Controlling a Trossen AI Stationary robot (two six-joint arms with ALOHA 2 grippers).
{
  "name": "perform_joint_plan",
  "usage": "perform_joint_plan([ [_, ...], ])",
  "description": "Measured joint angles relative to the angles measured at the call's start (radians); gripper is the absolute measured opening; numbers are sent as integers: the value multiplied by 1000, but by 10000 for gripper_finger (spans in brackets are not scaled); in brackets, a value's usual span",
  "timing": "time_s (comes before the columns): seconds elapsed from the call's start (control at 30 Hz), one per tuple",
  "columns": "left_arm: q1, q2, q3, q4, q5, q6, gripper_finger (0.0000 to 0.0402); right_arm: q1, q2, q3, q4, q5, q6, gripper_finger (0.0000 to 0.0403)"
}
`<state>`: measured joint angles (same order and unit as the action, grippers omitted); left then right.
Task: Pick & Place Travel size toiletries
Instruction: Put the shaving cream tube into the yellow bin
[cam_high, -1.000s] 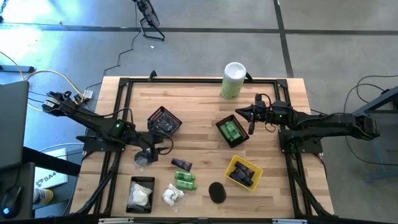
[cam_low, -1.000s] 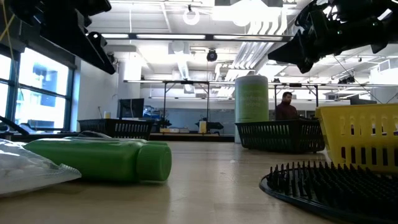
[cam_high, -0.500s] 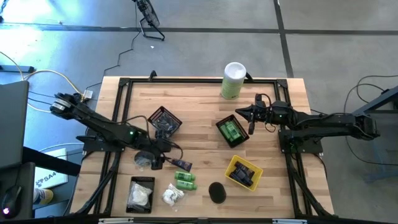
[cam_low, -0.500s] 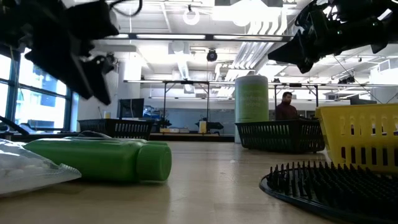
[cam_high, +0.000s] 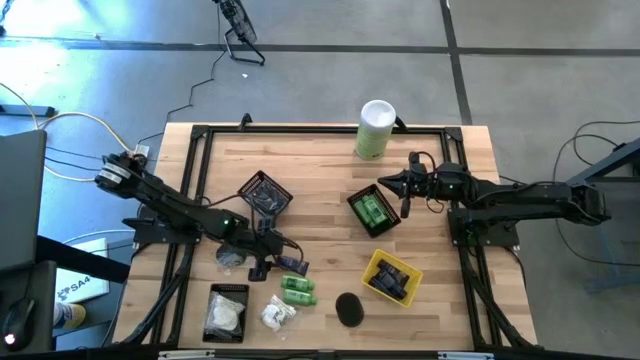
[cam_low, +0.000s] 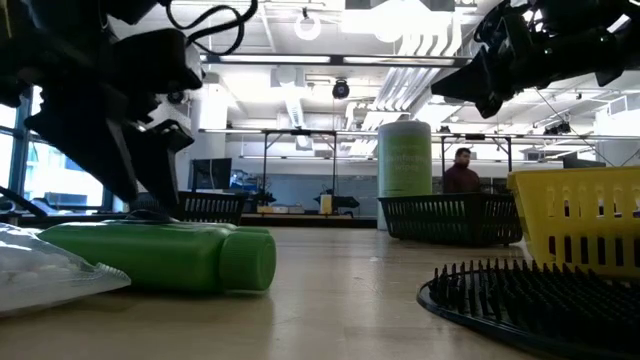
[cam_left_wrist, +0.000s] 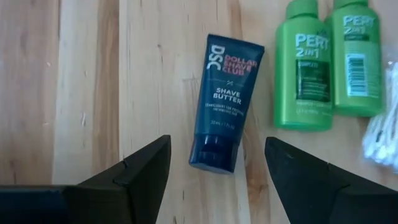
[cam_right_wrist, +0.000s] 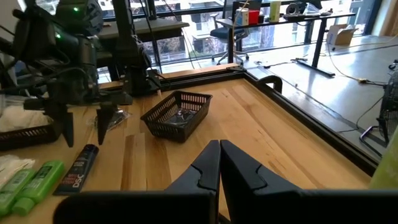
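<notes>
Now I hold left gripper (cam_left_wrist: 214, 163) spread wide, hovering above navy tube (cam_left_wrist: 224, 102), straddling it for the pinch. Tube lies flat mid-worktop toward near edge, beside green bottles (cam_left_wrist: 329, 62). Right gripper (cam_right_wrist: 217, 162) pressed together, parked just right of mid-worktop.

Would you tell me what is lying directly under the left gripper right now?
Under the open left gripper lies a navy shave butter tube on bare table, untouched. Two green bottles sit beside it. Nothing visible is covered.
</notes>
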<state>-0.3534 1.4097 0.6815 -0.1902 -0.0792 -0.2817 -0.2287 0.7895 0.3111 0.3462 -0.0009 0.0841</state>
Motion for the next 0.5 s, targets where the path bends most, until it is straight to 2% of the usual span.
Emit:
perform_joint_plan([
  [0.5, 0, 82, 0, 27, 37, 16, 255, 0, 0, 0, 0, -3, 0, 4],
])
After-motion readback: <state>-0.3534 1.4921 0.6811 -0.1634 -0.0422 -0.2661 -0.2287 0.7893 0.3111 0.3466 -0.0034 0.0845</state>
